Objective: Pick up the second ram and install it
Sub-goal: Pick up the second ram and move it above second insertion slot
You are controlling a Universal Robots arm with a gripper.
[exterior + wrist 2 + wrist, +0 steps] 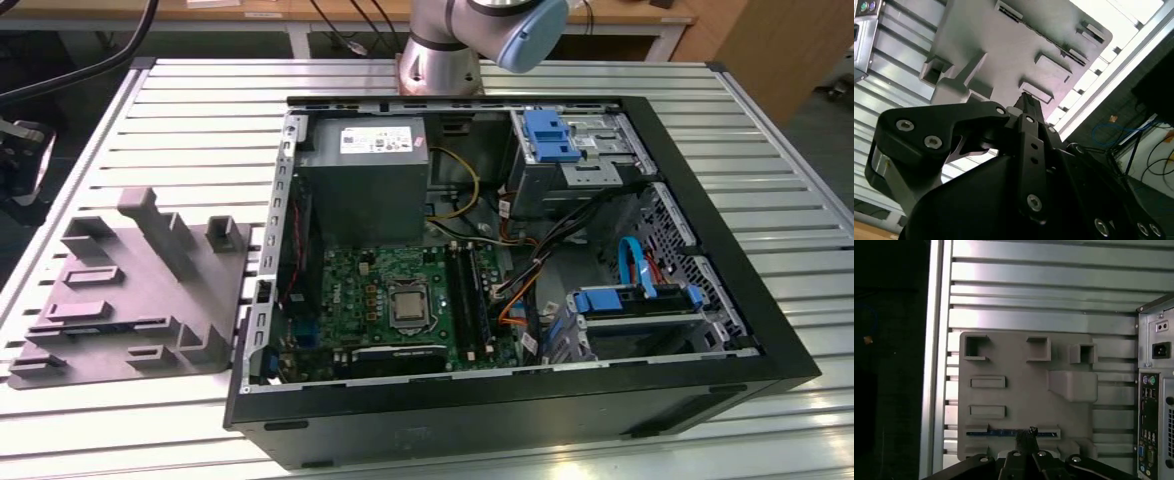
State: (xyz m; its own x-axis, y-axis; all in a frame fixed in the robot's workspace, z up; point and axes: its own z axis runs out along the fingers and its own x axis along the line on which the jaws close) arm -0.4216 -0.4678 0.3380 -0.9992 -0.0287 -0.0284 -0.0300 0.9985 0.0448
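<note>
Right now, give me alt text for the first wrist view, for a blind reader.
The black gripper is poised well above a slim dark-blue circuit-board strip lying in a slot of a grey moulded holder tray on a slatted metal table. A computer case's rear panel stands beside the tray.

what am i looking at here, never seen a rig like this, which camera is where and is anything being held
This is one robot arm at a slatted metal table. The exterior view comes from a camera off the arm: it shows an open computer case with a green motherboard, and a grey holder tray at that view's left. The two wrist views come from cameras riding on the arm near its tool, looking past it at the tray. In the first wrist view a slim dark-blue memory strip, the second ram, sits in a slot of the tray, with the tool's tip well above it. The tool is not gripping it.
</note>
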